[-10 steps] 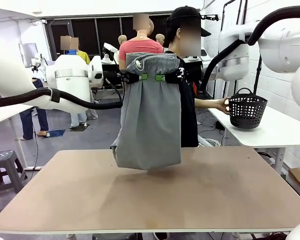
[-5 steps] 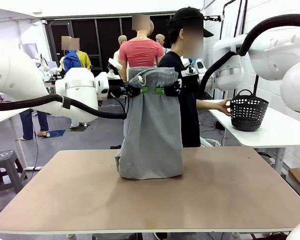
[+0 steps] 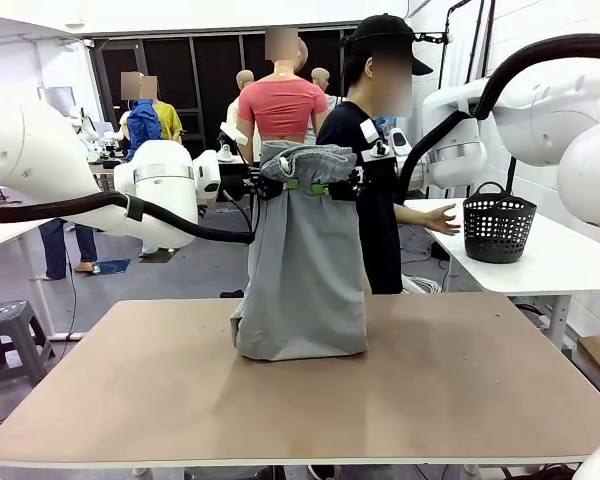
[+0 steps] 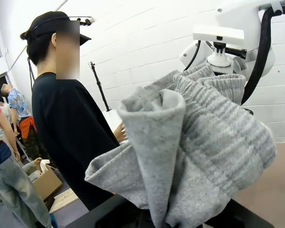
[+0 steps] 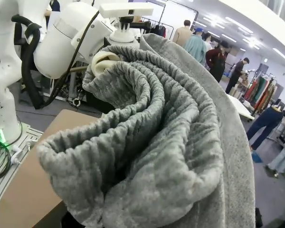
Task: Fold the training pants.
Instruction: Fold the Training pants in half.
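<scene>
I am holding the training pants (image 3: 302, 265) up by the waistband, pinched at two points, so the legs are hanging flat and straight before I lay them down. On the left, my left claw (image 3: 278, 184) is clamping the waistband's left end; to the right of it, my right claw (image 3: 332, 186) is clamping the other end, the two nearly level and close together. The gathered band is bunching over both of them (I judge the grip is a little deep). The cuffs are touching the table (image 3: 460, 390) near its far edge, about midway along it, so the cloth is beginning to pile there.

The front view is giving me the whole hang and the contact with the table. The left wrist view is showing the band (image 4: 199, 137) folded over in a thick roll and the person behind it. The right wrist view is showing the ribbed elastic (image 5: 147, 137) curling into itself, hiding my fingers.
</scene>
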You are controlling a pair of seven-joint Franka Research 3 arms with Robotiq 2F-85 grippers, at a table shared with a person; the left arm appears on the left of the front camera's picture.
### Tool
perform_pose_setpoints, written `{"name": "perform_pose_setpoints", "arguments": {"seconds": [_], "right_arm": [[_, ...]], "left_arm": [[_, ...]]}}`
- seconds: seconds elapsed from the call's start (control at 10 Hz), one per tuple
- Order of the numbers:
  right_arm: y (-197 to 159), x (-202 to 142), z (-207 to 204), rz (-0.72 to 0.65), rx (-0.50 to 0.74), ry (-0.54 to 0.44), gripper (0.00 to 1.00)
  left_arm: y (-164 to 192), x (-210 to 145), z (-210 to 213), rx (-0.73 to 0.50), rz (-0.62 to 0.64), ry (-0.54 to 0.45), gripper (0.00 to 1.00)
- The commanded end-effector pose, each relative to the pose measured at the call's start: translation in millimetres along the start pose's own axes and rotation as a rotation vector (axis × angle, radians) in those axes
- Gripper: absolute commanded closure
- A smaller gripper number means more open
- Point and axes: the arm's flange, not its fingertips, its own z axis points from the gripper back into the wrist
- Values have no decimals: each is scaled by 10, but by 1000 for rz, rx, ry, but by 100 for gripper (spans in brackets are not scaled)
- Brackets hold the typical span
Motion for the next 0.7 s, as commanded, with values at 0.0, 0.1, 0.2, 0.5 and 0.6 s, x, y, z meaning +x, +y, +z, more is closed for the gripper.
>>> {"name": "perform_pose_setpoints", "arguments": {"seconds": [0.0, 0.1, 0.2, 0.5, 0.6], "right_arm": [[-93, -56, -24, -21, -18, -3, 100], [-201, 66, -37, -9, -9, -16, 100], [-325, 247, -50, 13, -7, -24, 100], [-719, 545, -75, 115, -53, -7, 100], [-818, 610, -75, 184, -83, 15, 100]], "left_arm": [[141, -95, -21, 24, 7, 7, 100], [302, -40, -71, 31, -25, 2, 100], [450, 51, -151, 44, -52, 19, 100], [804, 367, -260, 121, -173, 33, 100], [904, 381, -297, 165, -222, 37, 100]]}}
